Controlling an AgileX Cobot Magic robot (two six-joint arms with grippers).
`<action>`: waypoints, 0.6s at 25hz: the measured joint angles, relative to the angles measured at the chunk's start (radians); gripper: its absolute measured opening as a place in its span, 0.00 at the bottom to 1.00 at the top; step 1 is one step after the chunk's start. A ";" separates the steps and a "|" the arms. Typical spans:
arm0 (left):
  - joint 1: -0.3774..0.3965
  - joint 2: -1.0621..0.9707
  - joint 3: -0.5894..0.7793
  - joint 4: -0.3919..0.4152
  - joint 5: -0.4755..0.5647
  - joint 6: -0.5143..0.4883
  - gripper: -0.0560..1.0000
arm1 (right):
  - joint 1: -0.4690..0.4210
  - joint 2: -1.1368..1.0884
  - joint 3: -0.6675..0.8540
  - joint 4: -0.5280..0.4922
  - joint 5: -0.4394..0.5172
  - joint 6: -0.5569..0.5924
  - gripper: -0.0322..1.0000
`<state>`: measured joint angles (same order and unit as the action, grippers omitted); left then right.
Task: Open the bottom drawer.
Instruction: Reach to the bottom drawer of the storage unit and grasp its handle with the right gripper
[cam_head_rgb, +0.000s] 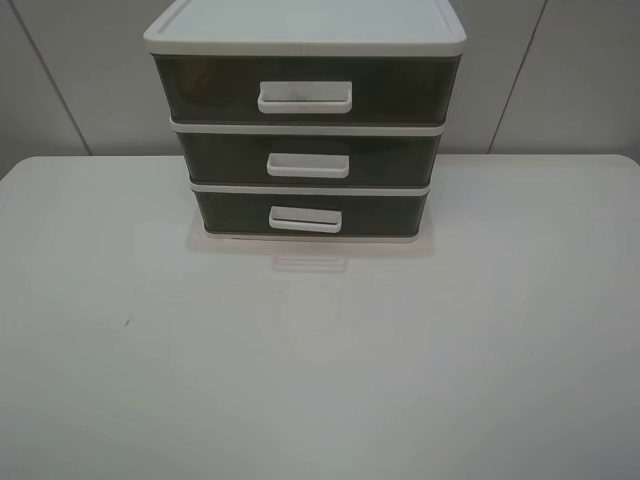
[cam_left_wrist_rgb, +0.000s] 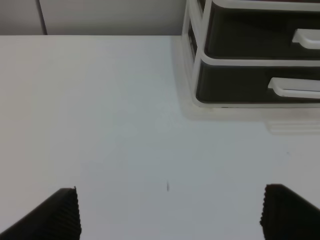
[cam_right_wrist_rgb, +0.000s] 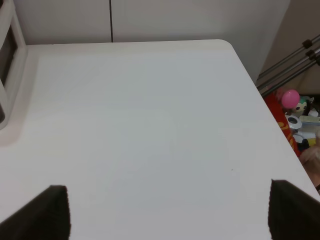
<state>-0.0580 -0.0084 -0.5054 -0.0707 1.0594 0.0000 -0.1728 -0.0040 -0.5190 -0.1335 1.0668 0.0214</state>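
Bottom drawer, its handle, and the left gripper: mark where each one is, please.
bottom drawer (cam_head_rgb: 385, 212), exterior high view, on the dark front panel to the right of its handle.
handle (cam_head_rgb: 305, 224), exterior high view, on the middle of the white bar.
left gripper (cam_left_wrist_rgb: 170, 210), left wrist view, midway between its two spread fingertips.

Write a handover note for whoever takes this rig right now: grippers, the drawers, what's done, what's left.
Left gripper: open, empty, above the table, short of the unit.
Right gripper: open, empty, off to the unit's right.
Bottom drawer: shut, like the two above it; its handle is untouched.
Done: nothing yet.
Left: reach the handle, grip it, pull the drawer out.
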 joint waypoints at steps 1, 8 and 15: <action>0.000 0.000 0.000 0.000 0.000 0.000 0.76 | 0.000 0.000 0.000 0.000 0.000 0.000 0.79; 0.000 0.000 0.000 0.000 0.000 0.000 0.76 | 0.000 0.000 0.000 0.000 0.000 0.000 0.79; 0.000 0.000 0.000 0.000 0.000 0.000 0.76 | 0.000 0.000 0.000 0.000 0.000 0.000 0.79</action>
<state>-0.0580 -0.0084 -0.5054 -0.0707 1.0594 0.0000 -0.1728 -0.0040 -0.5190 -0.1335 1.0668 0.0214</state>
